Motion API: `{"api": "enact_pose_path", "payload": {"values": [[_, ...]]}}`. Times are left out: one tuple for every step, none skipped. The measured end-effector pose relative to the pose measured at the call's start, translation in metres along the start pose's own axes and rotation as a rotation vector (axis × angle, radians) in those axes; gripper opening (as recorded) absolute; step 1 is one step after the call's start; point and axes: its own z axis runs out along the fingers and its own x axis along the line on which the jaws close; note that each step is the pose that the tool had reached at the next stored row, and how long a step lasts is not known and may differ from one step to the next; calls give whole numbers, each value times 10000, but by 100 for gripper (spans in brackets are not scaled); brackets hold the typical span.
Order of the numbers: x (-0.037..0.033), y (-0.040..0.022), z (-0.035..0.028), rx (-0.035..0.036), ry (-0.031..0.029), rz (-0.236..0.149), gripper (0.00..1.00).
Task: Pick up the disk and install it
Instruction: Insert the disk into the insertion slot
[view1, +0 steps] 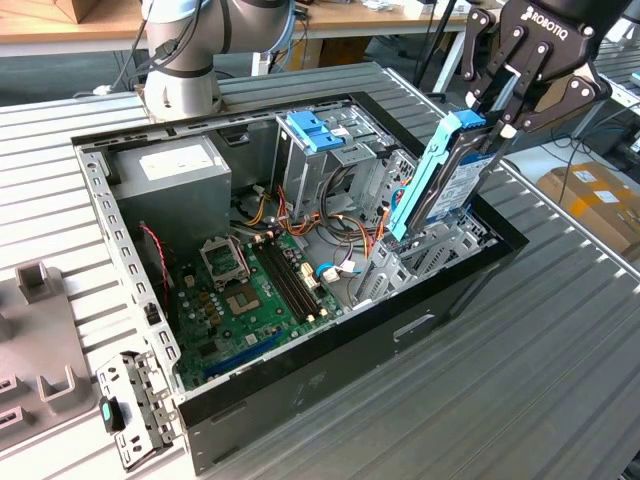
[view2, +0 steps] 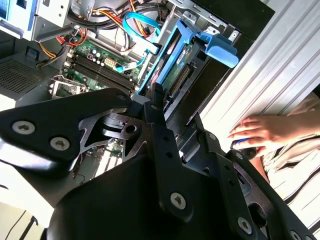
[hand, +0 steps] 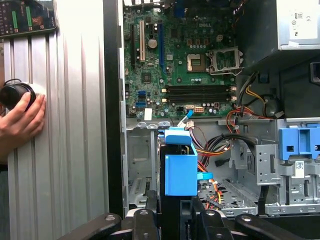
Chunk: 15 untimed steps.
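There is one computer case (view1: 300, 390) lying open on the ridged metal table (view1: 560, 380). One robot arm (view1: 185, 50) is standing on the far side of it. Inside the case I am counting one green motherboard (view1: 260, 290), one grey power box (view1: 165, 170) and one blue latch (view1: 315, 130) sitting on top of a grey drive cage. There is one disk (view1: 445, 180), with a light-blue rail running round it.

The one gripper (view1: 490, 118) is hanging over the end of the case on the exterior view's right. Its black fingers are pinching the top end of the disk, one on each side. They are open only as wide as the disk is thick. The disk is standing up on end and leaning over. Its low end is dipping down into the metal bay at that end of the case. I cannot tell if it is touching the bay.

In the first wrist view one person's hand (hand: 22, 120) is resting on a round black knob (hand: 15, 95) on the table. It is beside the case and well apart from the gripper.
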Motion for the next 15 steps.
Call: {"api": "enact_pose_path", "payload": {"values": [[0,0,7,0,-1,0,35],[0,0,12,0,1,0,35],[0,-1,22,0,1,0,35],[0,-1,27,0,2,0,35],[1,-1,28,0,3,-7,35],[1,-1,30,0,2,-35,35],[1,0,33,-2,3,-115,35],[1,-1,33,-2,5,-157,35],[1,0,33,-3,5,-169,35],[1,-1,34,-3,5,-170,35],[1,-1,34,-3,4,-171,35],[1,-1,35,-3,4,-172,35],[1,-1,46,-3,2,-172,35],[1,-1,57,-3,5,-172,35],[1,-1,67,-3,4,-172,35]]}}
